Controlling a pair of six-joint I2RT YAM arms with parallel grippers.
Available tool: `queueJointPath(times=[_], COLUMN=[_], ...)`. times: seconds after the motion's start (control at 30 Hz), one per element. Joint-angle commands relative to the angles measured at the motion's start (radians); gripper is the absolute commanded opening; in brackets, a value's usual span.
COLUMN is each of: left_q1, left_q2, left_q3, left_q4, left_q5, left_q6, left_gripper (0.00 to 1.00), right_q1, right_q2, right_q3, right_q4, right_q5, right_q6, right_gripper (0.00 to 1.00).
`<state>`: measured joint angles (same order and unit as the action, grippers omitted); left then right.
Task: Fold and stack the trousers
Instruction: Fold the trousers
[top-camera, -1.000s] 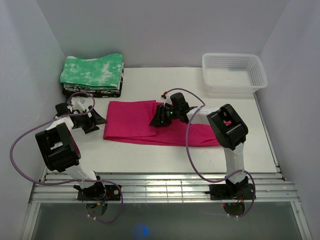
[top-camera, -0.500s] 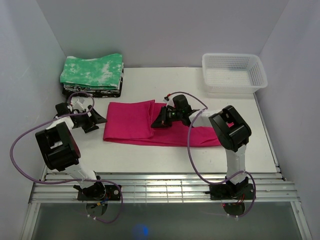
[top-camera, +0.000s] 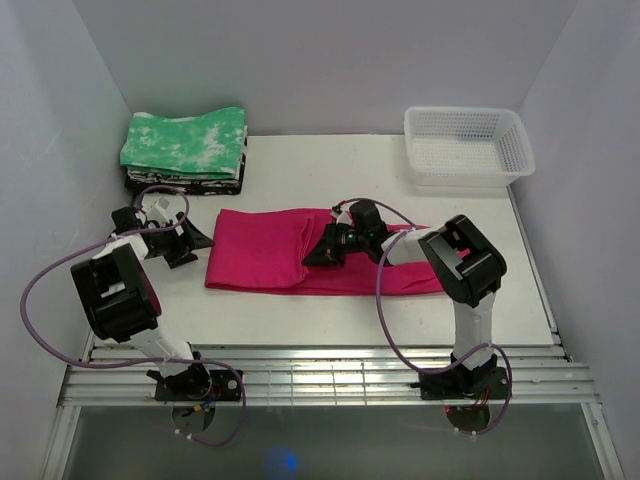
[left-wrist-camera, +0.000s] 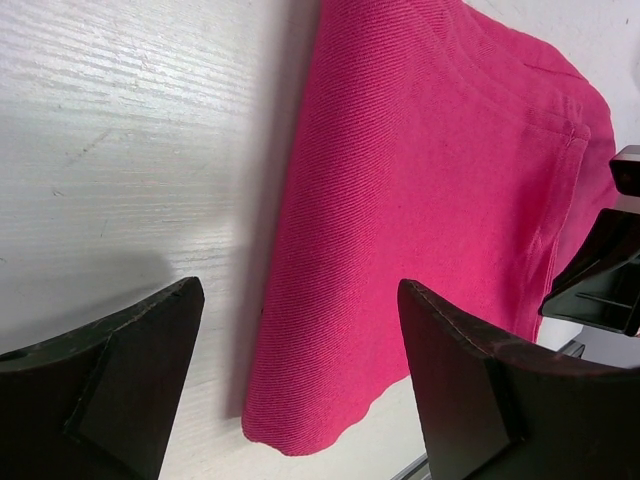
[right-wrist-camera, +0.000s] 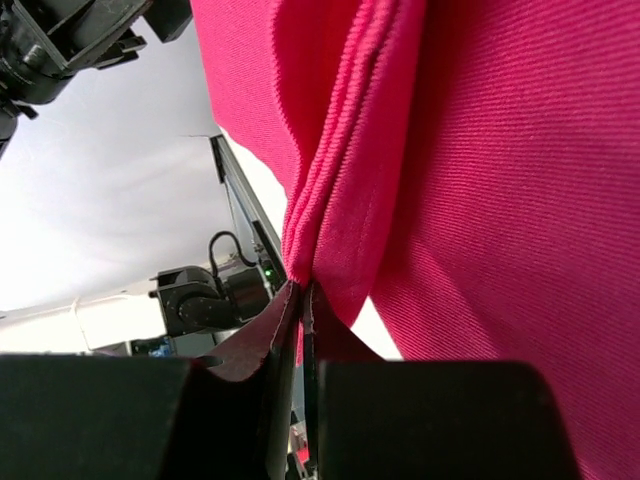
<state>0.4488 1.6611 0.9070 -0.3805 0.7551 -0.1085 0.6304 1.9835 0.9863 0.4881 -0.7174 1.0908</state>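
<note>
The magenta-pink trousers (top-camera: 262, 250) lie as a long band across the middle of the table, folded over at the left. My right gripper (top-camera: 312, 258) rests low on their middle, shut on a pinched ridge of the pink trousers (right-wrist-camera: 330, 190); its jaws meet on the fabric edge. My left gripper (top-camera: 200, 240) sits just off the trousers' left end, open, with nothing between its fingers (left-wrist-camera: 120, 370). The left wrist view shows the rounded left end of the trousers (left-wrist-camera: 420, 220) lying on the table ahead of the open jaws.
A folded green-and-white mottled cloth (top-camera: 185, 143) tops a dark stack at the back left. A white mesh basket (top-camera: 466, 145) stands at the back right. A metal rail (top-camera: 320, 375) runs along the near edge. White walls close in both sides.
My right gripper has closed on the trousers' fabric and moved toward the near side, pulling the top layer's edge with it. The left arm has stayed put.
</note>
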Motion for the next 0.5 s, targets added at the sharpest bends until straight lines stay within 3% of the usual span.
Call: queueJointPath(times=[0.0,0.13,0.47], left_q1=[-0.001,-0.002,-0.001], left_q2=[0.003,0.019,0.118], left_q3=[-0.010,-0.025,-0.028], left_q4=[0.012,0.014,0.028], left_q5=[0.029,0.064,0.204], left_q6=[0.021,0.039,0.059], left_gripper=[0.91,0.90,0.90], right_q1=[-0.017,-0.029,-0.049], right_q2=[-0.011,-0.044,-0.087], right_q3=[0.048,0.071,0.072], right_q4=[-0.072,-0.192,-0.289], right_q5=[-0.019,0.029,0.121], right_q6=[-0.093,-0.221,-0.316], right_gripper=[0.08,0.08,0.08])
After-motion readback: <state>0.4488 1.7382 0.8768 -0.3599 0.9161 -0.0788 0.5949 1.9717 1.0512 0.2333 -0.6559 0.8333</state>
